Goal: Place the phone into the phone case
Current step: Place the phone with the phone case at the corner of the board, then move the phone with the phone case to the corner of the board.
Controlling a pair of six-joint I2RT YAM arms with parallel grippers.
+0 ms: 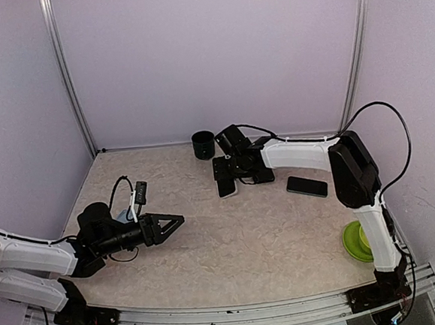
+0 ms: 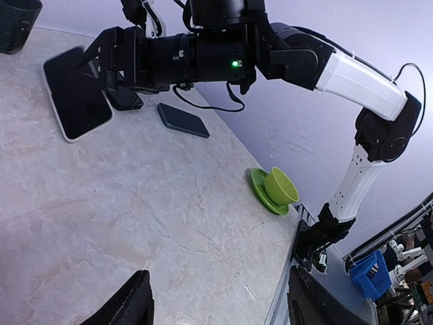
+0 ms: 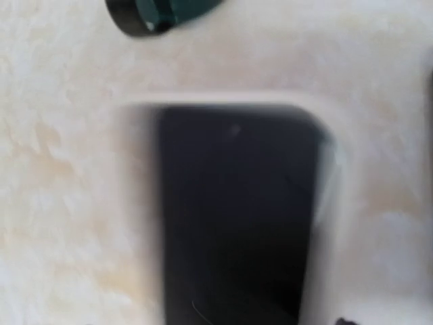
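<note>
Two slabs far-centre: white-rimmed slab [image 1: 225,187] just below right gripper [image 2: 107,80], long axis near-far; dark slab [image 1: 307,186] to right. Right jaws apparently apart; left gripper [image 1: 164,227] agape, well apart.

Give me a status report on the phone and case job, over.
Left gripper open, empty, off to the left. Right gripper over white-rimmed slab, grip unclear. Dark slab lies flat, apart to the right. Dark cup just beyond the right gripper.

A blurred, pale-edged dark phone [image 3: 237,210] fills the centre to 6 o'clock. A dark cup [image 3: 162,13] sits at 11 o'clock.
</note>
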